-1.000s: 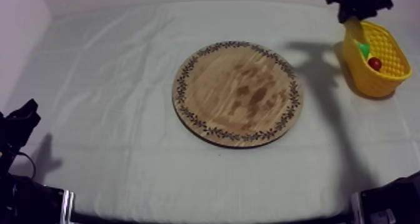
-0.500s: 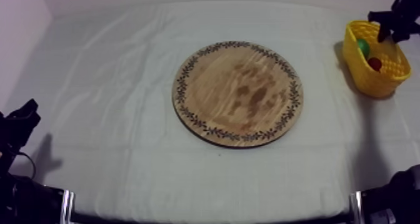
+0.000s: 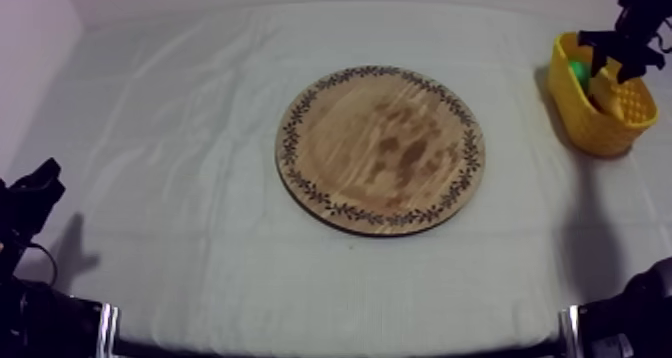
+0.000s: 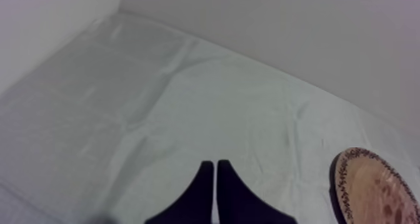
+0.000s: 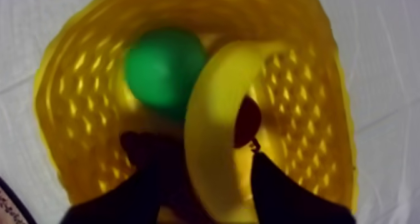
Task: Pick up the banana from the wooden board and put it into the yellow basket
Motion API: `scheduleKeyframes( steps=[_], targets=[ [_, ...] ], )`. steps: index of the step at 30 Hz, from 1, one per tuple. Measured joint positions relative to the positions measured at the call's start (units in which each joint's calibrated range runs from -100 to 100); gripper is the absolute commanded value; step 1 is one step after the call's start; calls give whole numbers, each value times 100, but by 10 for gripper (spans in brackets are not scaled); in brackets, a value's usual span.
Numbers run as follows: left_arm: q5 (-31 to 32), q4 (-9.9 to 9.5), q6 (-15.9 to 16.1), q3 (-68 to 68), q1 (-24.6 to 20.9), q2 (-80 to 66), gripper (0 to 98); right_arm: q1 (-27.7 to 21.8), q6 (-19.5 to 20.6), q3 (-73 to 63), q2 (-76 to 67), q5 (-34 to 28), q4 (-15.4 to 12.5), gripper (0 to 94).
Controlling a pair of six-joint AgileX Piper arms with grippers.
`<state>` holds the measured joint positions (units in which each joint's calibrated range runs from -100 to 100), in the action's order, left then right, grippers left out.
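Yellow banana (image 5: 205,123) sits under the open right gripper (image 5: 195,150), low inside the yellow basket (image 5: 65,76). Left gripper (image 4: 215,166) is pinched closed on nothing

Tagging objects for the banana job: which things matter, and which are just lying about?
Job: banana, under open right hand inside yellow basket; wooden board.
Lying about: pear and small red fruit, both in the basket; left hand, shut.
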<state>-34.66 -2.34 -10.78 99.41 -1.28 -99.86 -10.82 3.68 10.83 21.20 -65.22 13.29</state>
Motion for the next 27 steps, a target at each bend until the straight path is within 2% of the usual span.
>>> scheduleKeyframes(
  steps=[2, 5, 8, 16, 27],
  targets=[
    [0, 0, 0, 0, 0, 0, 1, 14, 107, 98, -15, 113, 123, 398],
    [0, 0, 3, 0, 0, 0, 1, 13, 229, 280, -116, 313, 209, 179],
    [-7, 0, 3, 0, 0, 0, 1, -31, 276, 437, -275, 432, 109, 88],
    [-7, 0, 3, 0, 0, 0, 1, 117, -76, 1068, -1134, 480, -353, 14],
    [-4, 0, 3, 0, 0, 0, 1, 1015, -340, 2717, -3345, 1005, -707, 5]
  ],
)
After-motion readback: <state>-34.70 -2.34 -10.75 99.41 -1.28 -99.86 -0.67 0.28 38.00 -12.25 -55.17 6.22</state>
